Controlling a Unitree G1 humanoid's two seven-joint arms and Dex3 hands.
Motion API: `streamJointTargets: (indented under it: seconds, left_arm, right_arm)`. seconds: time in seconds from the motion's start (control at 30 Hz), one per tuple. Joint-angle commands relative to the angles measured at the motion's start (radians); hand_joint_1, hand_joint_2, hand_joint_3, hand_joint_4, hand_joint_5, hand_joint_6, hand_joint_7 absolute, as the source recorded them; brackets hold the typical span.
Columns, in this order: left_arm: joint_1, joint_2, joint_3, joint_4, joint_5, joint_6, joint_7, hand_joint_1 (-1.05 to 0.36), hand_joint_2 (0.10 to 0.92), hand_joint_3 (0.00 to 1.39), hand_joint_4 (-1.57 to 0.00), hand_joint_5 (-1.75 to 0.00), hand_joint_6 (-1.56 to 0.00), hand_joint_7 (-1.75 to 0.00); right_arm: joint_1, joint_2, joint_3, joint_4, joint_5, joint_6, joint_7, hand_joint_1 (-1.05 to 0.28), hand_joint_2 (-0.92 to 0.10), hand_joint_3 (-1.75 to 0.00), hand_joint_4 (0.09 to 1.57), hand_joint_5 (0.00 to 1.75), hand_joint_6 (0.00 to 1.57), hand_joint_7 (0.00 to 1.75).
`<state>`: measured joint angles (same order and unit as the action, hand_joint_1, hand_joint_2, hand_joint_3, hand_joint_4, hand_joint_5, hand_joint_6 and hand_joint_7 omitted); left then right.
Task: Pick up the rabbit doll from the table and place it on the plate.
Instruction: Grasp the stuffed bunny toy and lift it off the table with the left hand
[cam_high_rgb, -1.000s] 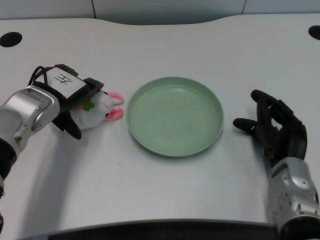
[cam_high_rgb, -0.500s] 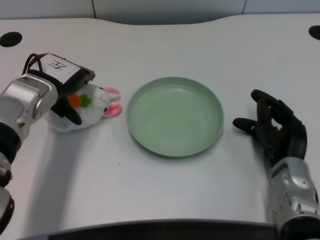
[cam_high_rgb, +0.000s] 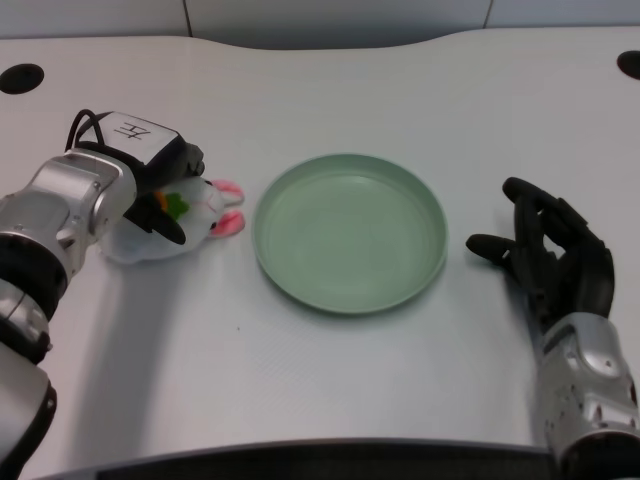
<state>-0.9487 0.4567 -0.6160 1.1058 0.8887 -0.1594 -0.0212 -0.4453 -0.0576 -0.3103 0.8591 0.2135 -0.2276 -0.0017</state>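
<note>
The white rabbit doll, with pink ears and an orange and green carrot on its front, lies on the table just left of the green plate, its ears pointing at the plate's rim. My left hand is over the doll's body and is closing around it, thumb in front and the other fingers curled behind it. Part of the doll's body is hidden under the hand and wrist. Nothing lies in the plate.
My right hand rests on the table to the right of the plate, fingers spread. Dark round holes sit in the table's far left and far right corners. The table's front edge runs along the bottom.
My left hand has shifted a little right and closed in over the doll again after drawing back. The doll's ears have moved slightly with it. The plate and right hand are still.
</note>
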Motion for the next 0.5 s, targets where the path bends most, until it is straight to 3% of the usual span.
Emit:
streamJointTargets:
  seconds: [0.03, 0.13, 0.3, 0.5]
  left_arm:
    - [-0.022, -0.008, -0.001, 0.017, -0.013, 0.025, -0.041, -0.76, 0.878, 0.00, -0.49, -0.19, -0.59, -0.03]
    - [-0.023, -0.012, -0.006, 0.020, -0.017, 0.038, -0.063, -0.77, 0.871, 0.00, -0.48, -0.19, -0.58, -0.02]
    - [-0.016, -0.017, -0.009, 0.029, -0.019, 0.037, -0.063, -0.77, 0.865, 0.00, -0.48, -0.19, -0.57, -0.01]
    - [-0.005, -0.026, -0.016, 0.042, -0.018, 0.045, -0.061, -0.78, 0.868, 0.00, -0.48, -0.18, -0.57, -0.01]
  right_arm:
    - [0.011, 0.005, 0.002, -0.018, 0.005, 0.013, -0.005, -0.30, -0.92, -0.34, 0.72, 1.03, 0.69, 0.41]
    - [0.016, 0.007, 0.004, -0.031, 0.004, 0.021, -0.008, -0.30, -0.92, -0.34, 0.72, 1.03, 0.70, 0.41]
    - [0.021, 0.007, 0.001, -0.034, 0.010, 0.015, 0.006, -0.31, -0.92, -0.33, 0.72, 1.02, 0.70, 0.41]
    - [0.027, 0.009, 0.001, -0.045, 0.019, 0.019, 0.009, -0.31, -0.92, -0.32, 0.72, 1.02, 0.72, 0.43]
